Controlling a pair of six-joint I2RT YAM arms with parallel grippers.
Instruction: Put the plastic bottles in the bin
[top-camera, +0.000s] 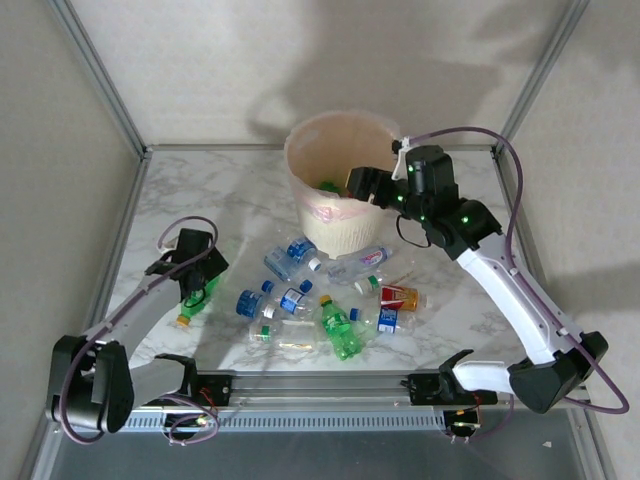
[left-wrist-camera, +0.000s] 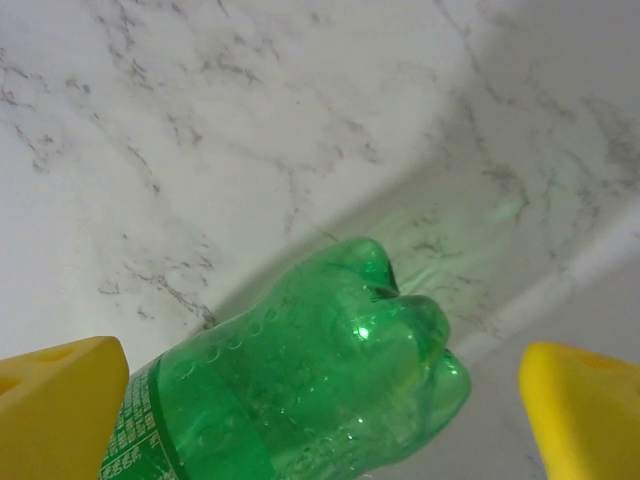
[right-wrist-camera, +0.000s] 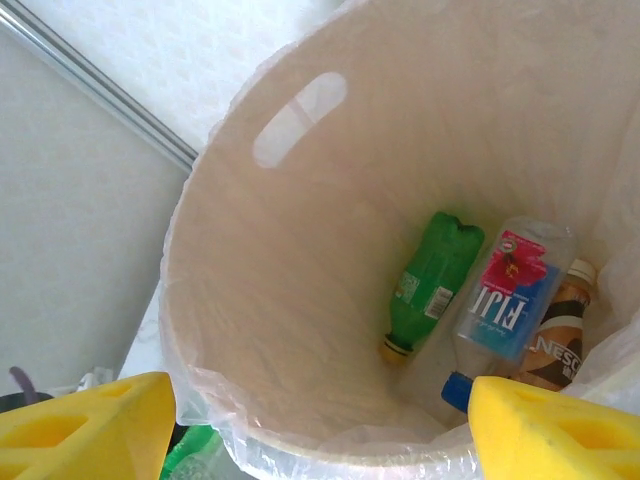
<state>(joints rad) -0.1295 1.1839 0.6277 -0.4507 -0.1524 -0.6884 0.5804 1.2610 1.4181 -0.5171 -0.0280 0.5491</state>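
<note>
Right hand (right-wrist-camera: 318, 432) is hanging over the mouth of the bin (top-camera: 322, 228) with its yellow pads (right-wrist-camera: 85, 430) standing well apart and nothing between them, a pose that suits dropping rather than carrying: from this height anything let go would be falling straight inside. Down on the bin's floor three of the plastic bottles are already lying on their sides, a green bottle (right-wrist-camera: 432, 280) with a yellow cap, a Fiji bottle (right-wrist-camera: 505, 300) with a blue cap just beside it, and a brown-labelled bottle (right-wrist-camera: 560, 340) pressing against the far wall. A translucent liner bag (top-camera: 336, 211) is folding over the rim, and a handle slot (right-wrist-camera: 298, 118) is showing high on the inner wall. Left hand (left-wrist-camera: 320, 405) is sitting low at the left side of the surface (top-camera: 190, 195), spread as wide as it goes and straddling another green bottle (left-wrist-camera: 300, 400) that is lying flat; the left pad is looking close to or touching its label while the right pad is standing clear, so I judge it is lining up a grasp across the body and is not yet gripping. Between the two arms, the heap of bottles (top-camera: 300, 298) is waiting in front of the bin, clear ones with blue caps, a red-labelled bottle (top-camera: 400, 296) and a third green bottle (top-camera: 340, 330), all lying down and some touching. Most of the task is therefore looking undone. Metal frame posts (top-camera: 100, 80) are bounding the marbled surface behind.
</note>
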